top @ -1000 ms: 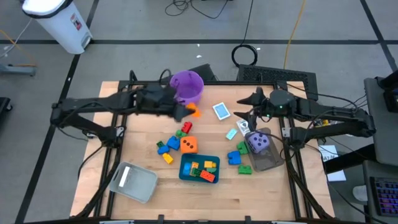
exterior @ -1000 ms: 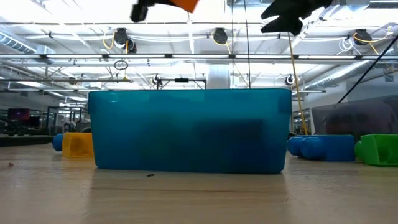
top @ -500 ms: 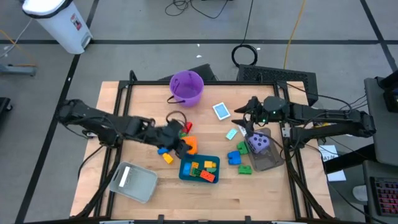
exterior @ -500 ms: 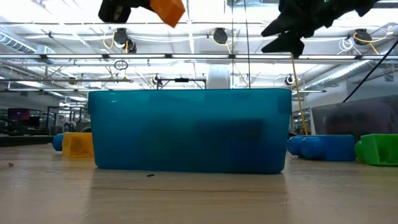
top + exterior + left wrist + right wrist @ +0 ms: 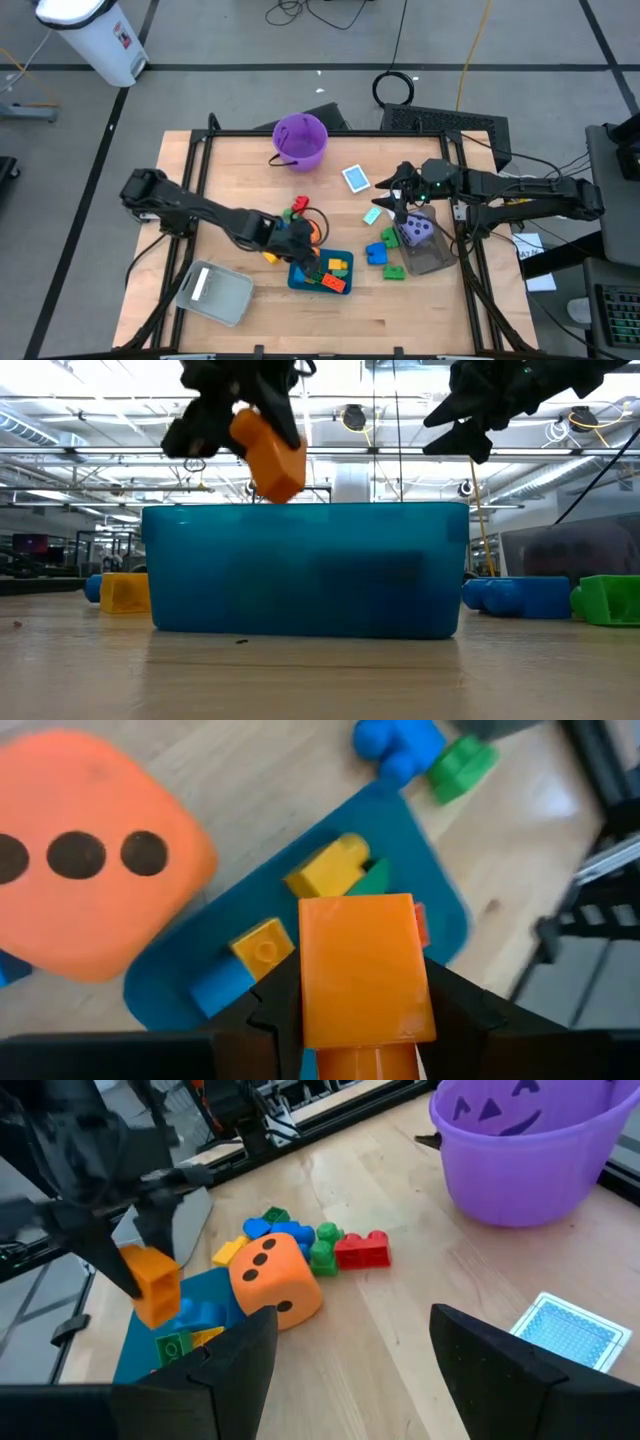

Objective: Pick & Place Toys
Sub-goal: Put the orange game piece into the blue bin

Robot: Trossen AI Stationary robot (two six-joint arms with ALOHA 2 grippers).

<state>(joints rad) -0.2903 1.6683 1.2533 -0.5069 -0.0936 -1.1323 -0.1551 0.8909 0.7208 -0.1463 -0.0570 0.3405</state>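
Having swung from beside the purple bucket [image 5: 299, 139], the left tool [image 5: 360, 1020] now holds its orange brick [image 5: 365, 967] above the teal tray [image 5: 294, 275]; the right tool [image 5: 397, 196] hangs spread, empty, over the tabletop [image 5: 230, 190].

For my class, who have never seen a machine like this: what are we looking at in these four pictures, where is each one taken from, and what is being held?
It is a robot with two dark arms at a wooden table. One picture looks straight down from above, one looks level across the tabletop, and two come from cameras on the arms' wrists. The left hand grips an orange brick above a teal tray that already holds bricks. The right hand hangs open over the table's right side, holding nothing. Also lying there: an orange die, a purple die in a grey tray, a purple bucket, cards and loose bricks.
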